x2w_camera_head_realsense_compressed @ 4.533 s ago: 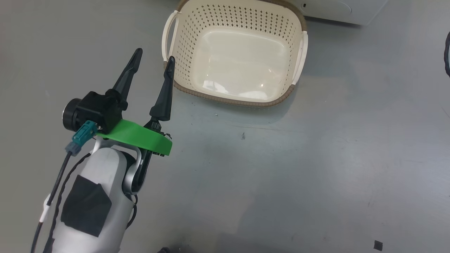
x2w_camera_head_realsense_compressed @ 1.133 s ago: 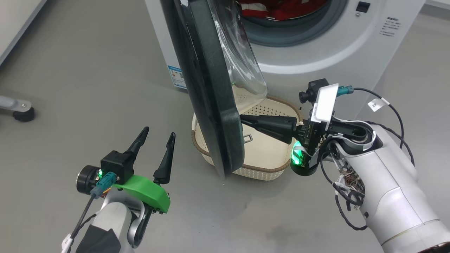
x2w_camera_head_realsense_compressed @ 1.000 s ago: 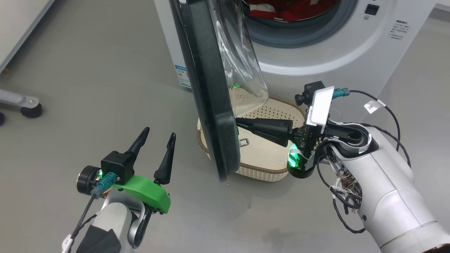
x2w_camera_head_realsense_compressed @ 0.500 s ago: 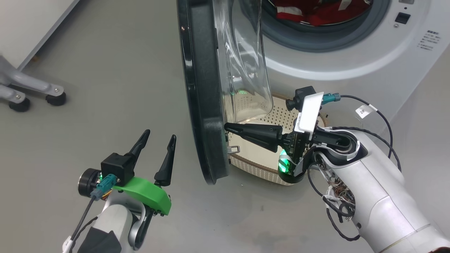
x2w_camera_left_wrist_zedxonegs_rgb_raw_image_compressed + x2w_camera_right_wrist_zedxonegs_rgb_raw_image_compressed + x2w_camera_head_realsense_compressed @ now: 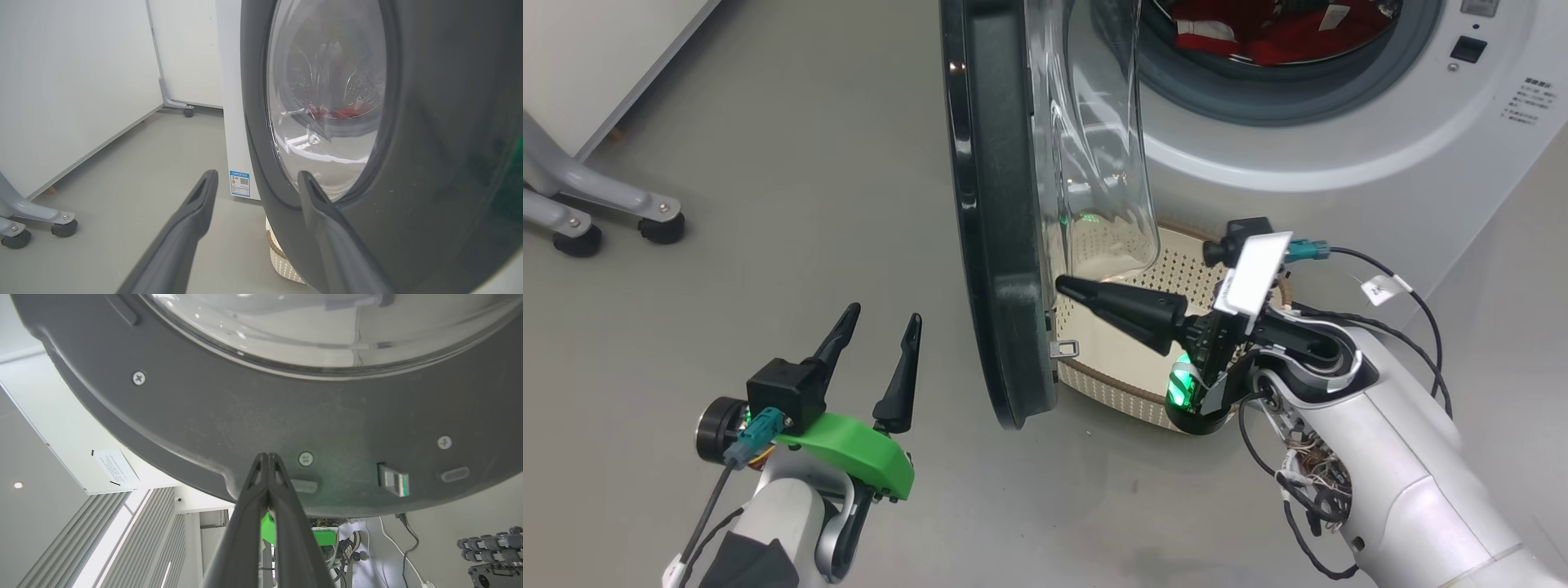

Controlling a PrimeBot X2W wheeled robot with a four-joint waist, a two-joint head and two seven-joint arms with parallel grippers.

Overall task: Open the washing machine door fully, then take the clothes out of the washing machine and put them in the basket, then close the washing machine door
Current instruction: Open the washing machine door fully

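- Where the grey floor [image 5: 768,163] meets a white wall panel [image 5: 61,81] on the left, the castored feet of a grey frame [image 5: 605,193] stand at the floor's edge.
- The left tool [image 5: 885,312] hovers over bare floor on the outer side of the washing machine door [image 5: 1001,204]. Its two fingers are spread wide with nothing between them.
- The left forearm [image 5: 776,523] rises from the lower left corner of the head view, fingers aimed up toward the door.
- The door is open and edge-on to the head camera, its clear glass bowl [image 5: 1094,147] bulging to the right.
- The basket [image 5: 1111,384] sits on the floor just in front of the washing machine [image 5: 1339,155], under the glass bowl and partly hidden by the door.
- The clothes [image 5: 1282,33] lie inside the drum, red with white trim, behind the grey gasket [image 5: 1258,98].
- The left wrist view gives the door's outer face, a blue label [image 5: 239,183] low on the machine's side, and red fabric seen through the glass.
- The right wrist view gives the door's inner rim close up, with screws [image 5: 305,458] and a small latch tongue [image 5: 393,479].
- The right tool [image 5: 1063,283] has its fingers pressed together, gripping nothing. Its tips are at the lower inner rim, and contact cannot be told.
- The right arm [image 5: 1405,490] reaches in from the lower right corner, angled up and left over the basket.
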